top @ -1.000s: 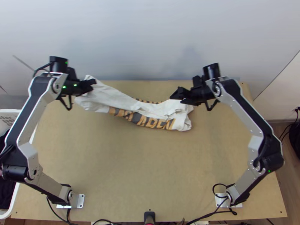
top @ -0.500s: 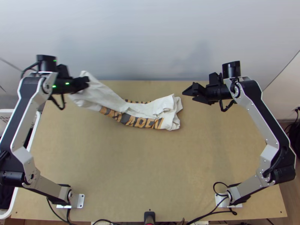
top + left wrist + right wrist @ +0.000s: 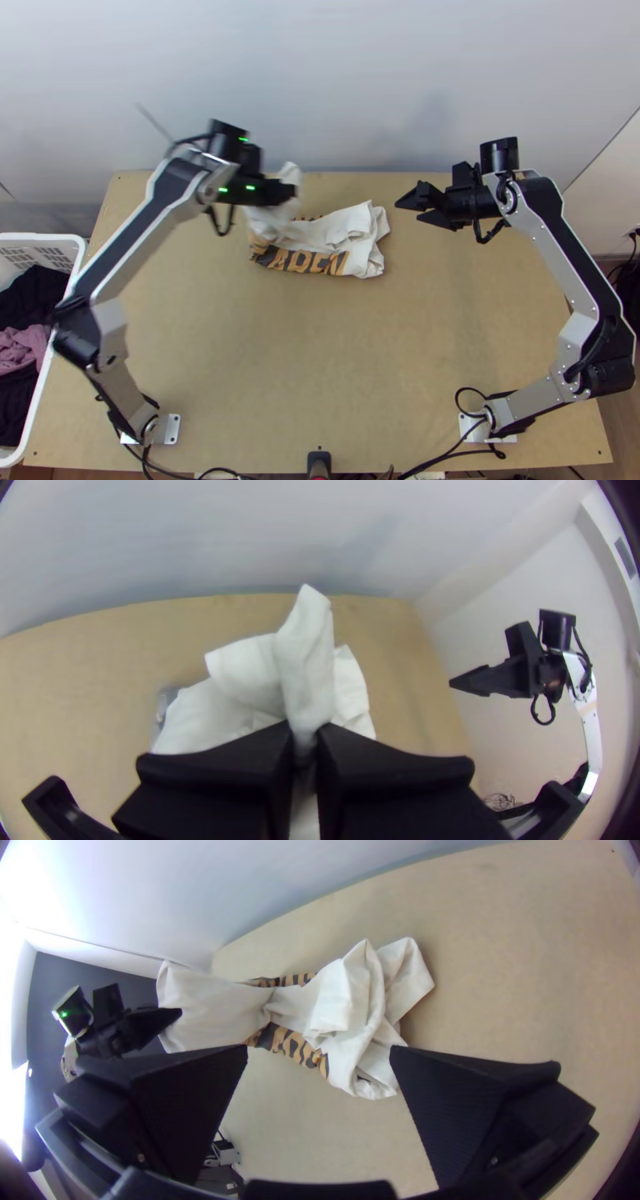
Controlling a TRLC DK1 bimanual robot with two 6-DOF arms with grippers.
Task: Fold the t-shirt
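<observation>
Left pincer (image 3: 305, 739) closed on t-shirt (image 3: 340, 230), left end raised; right pincer (image 3: 319, 1048) wide open, empty. Likely folding inward; next, lay that end rightward, flat, release.

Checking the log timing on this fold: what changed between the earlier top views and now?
Left gripper first drew a little left, then swung right toward the table's middle, carrying its pinched end of the t-shirt over. Right gripper left the shirt's right end, backed off right and now stands open. That end slid slightly left, then stayed put from the second picture on. Arm bases unchanged.
</observation>
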